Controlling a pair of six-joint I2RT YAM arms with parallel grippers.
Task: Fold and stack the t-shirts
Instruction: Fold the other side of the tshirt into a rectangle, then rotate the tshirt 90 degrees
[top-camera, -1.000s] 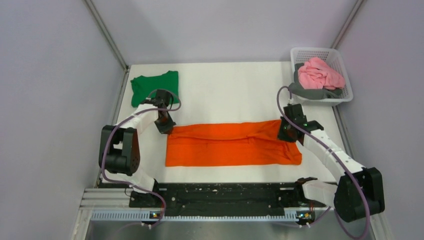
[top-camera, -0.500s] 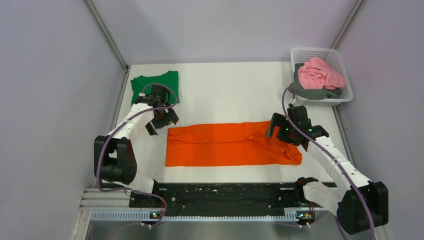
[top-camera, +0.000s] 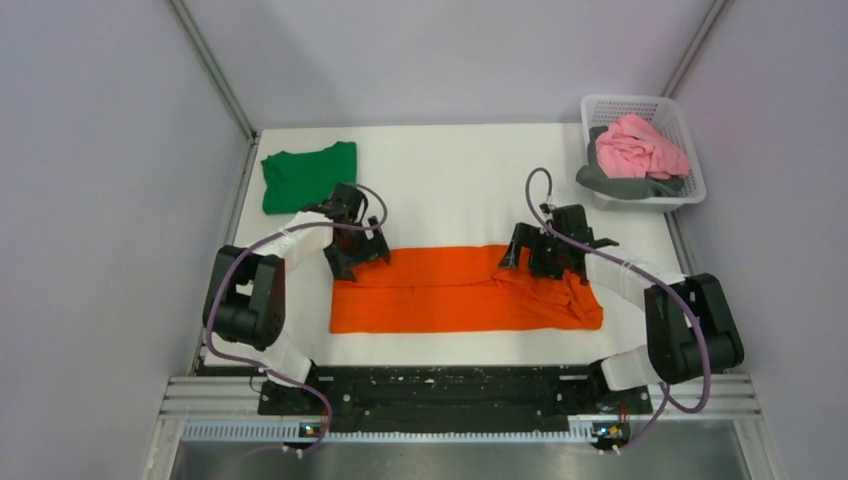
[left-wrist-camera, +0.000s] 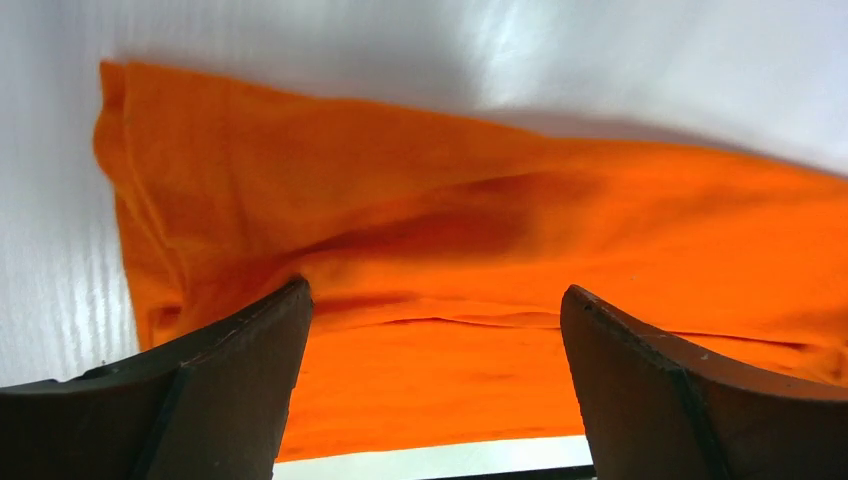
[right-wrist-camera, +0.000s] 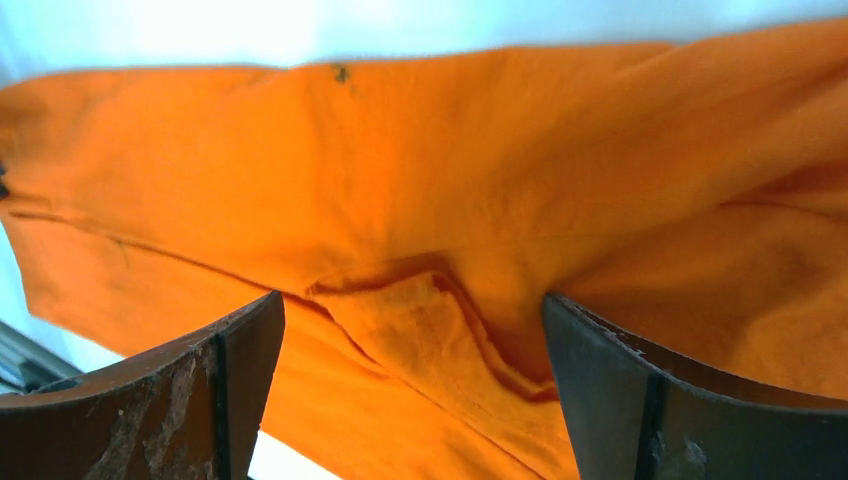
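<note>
1. Orange cloth shows below both claws. The left gripper (left-wrist-camera: 430, 310) has its fingers spread wide and empty, and the right gripper (right-wrist-camera: 410, 310) is just as spread and empty.
2. Under the right claw a small raised fold sits between the fingers. Under the left claw the cloth lies smoother, with its left edge just beside one finger.
3. The orange t-shirt (top-camera: 465, 290) lies on the table (top-camera: 450, 180) as a long band. Its long axis runs left to right in front of the arm bases.
4. Each claw hovers at the band's far edge, the left at the left end and the right near the right end. The rest of the cloth stretches away toward the arm bases, and each arm is nearer its own end.
5. My judgement is that the next fold depends on both claws pinching that far edge together.
6. The green t-shirt (top-camera: 308, 175) lies at the far left corner, well apart. A pink garment (top-camera: 640, 148) and a grey garment (top-camera: 610, 185) sit in the basket (top-camera: 640, 103) at far right.
</note>
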